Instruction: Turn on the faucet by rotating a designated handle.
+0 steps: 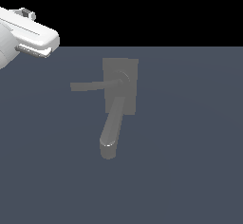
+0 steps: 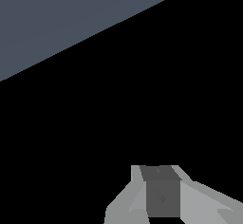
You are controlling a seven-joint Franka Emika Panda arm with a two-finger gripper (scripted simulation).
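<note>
Pale grey two-fingered gripper with a darker grey panel between its fingers, set against black; a flat slate-blue floor surface fills one corner.

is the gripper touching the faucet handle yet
Apart. In the exterior view the gripper sits at the upper left with bare floor between it and the handle. The wrist view shows no faucet at all, only floor and fingers.

Handle at faucet, toward exterior view's left
</note>
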